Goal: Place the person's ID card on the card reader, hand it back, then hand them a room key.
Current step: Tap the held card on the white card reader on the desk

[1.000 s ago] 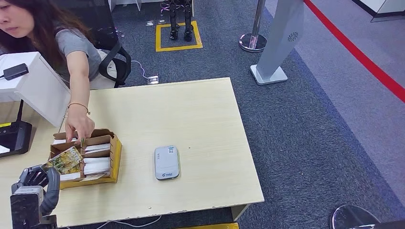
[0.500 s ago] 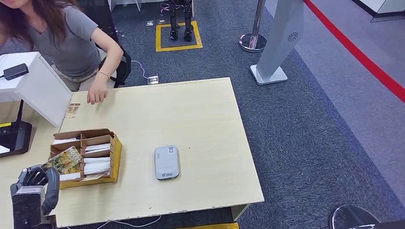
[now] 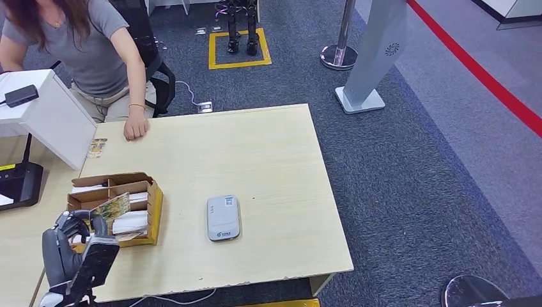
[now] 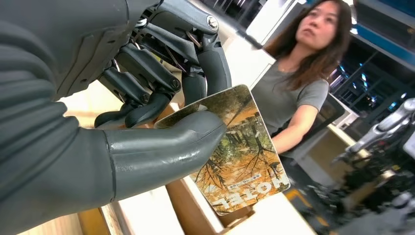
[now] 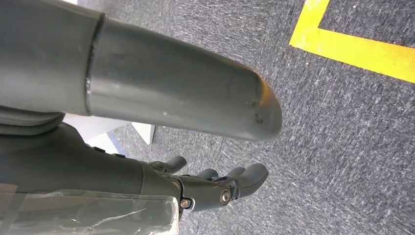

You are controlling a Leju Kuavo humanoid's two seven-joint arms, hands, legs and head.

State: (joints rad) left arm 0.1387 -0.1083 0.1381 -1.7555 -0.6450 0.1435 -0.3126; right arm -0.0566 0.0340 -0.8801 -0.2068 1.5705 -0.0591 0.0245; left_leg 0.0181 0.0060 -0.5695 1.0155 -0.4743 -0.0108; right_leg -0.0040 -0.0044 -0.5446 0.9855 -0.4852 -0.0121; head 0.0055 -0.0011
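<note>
Glossy printed room key (image 4: 240,156); pale wood-grain table (image 3: 255,160); brown cardboard box (image 3: 153,204)

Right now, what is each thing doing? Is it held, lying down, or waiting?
Room key: pinched in the left hand, lifted above the box.
Card box: open, white cards inside.
Card reader: flat on the table, nothing on it.
ID card: lying near the person's hand.
Right hand: holds nothing, over the carpet.

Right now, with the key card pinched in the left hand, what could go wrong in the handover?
The room key card is held near one edge by the left hand, so it may slip. It hangs over the cardboard box and would fall in. The person's hand rests far across the table.
</note>
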